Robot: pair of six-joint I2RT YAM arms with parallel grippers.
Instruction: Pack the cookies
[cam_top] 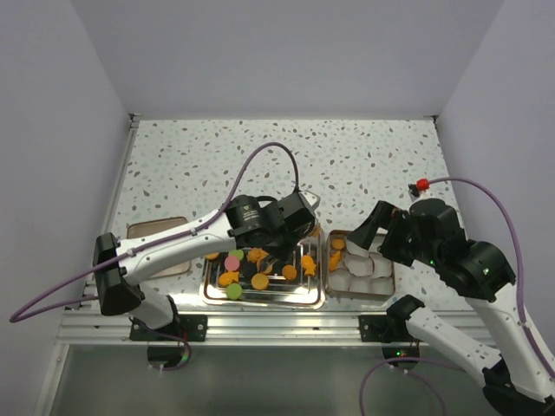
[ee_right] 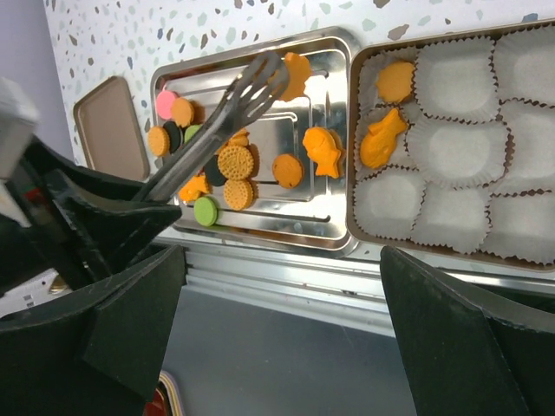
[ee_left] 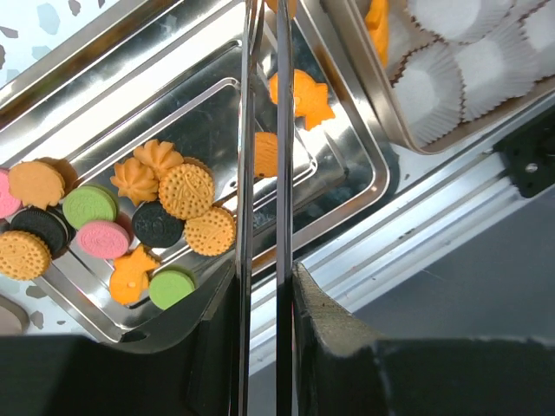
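Several cookies (cam_top: 236, 267) lie on a steel tray (cam_top: 260, 297): orange discs and stars, some pink, green and black. They also show in the left wrist view (ee_left: 186, 191) and the right wrist view (ee_right: 234, 161). My left gripper (ee_left: 264, 282) is shut on metal tongs (ee_left: 284, 130) over the tray. The tong tips (ee_right: 267, 71) sit at an orange cookie (ee_right: 297, 74) by the tray's far edge; I cannot tell whether they pinch it. My right gripper (ee_right: 282, 260) is open and empty above the box of paper cups. Two orange cookies (ee_right: 383, 139) lie in paper cups.
A box (cam_top: 388, 293) of white crinkled paper cups (ee_right: 455, 149) stands right of the tray. A brown lid (cam_top: 156, 232) lies left of the tray. The metal rail (cam_top: 260, 322) runs along the near edge. The walls close in at the back and sides.
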